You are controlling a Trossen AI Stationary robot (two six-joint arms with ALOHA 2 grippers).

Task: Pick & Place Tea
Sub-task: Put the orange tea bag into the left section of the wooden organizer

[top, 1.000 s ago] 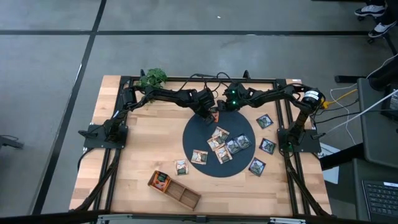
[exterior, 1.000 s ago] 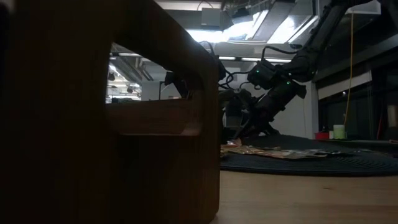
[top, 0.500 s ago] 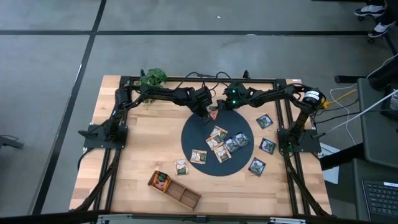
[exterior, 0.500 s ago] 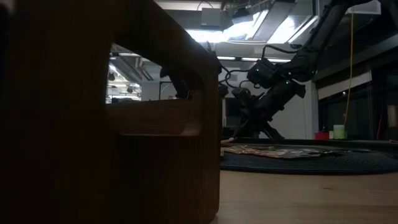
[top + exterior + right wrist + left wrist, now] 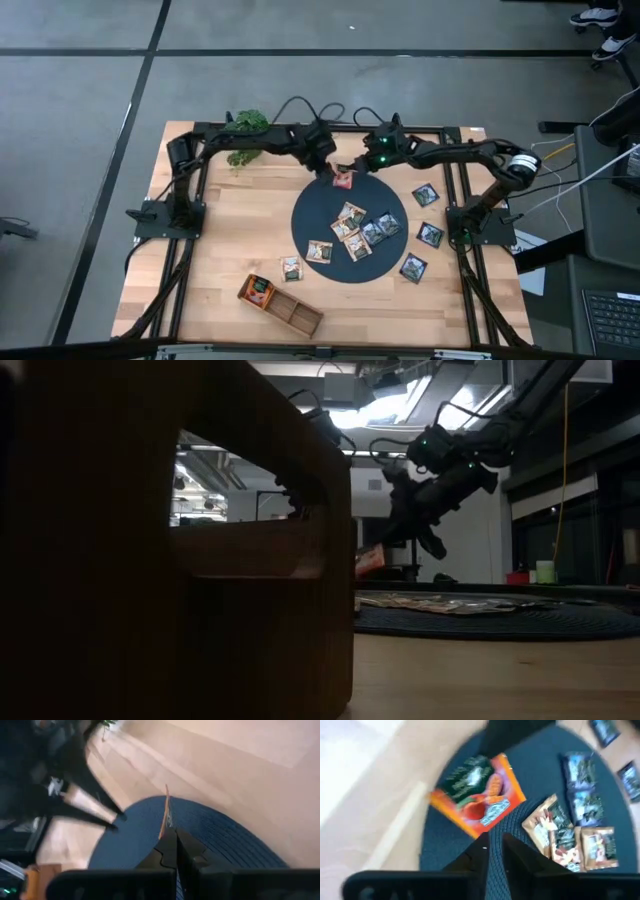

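The right gripper [image 5: 356, 170] is pinching an orange sachet [image 5: 343, 179] edge-on while the left gripper [image 5: 328, 170] is parting beside it, risking a drop.

You had at least twelve tea sachets [image 5: 352, 218], one round mat [image 5: 310, 212], one compartment tray [image 5: 292, 312], one plant [image 5: 244, 124] and two arms.

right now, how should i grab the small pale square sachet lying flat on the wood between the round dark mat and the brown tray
Probably from straight above, pinching two opposite edges of the pale sachet. It lies flat on the wooden table, so no part stands up to take hold of, and bare wood shows on its sides away from the round dark mat.
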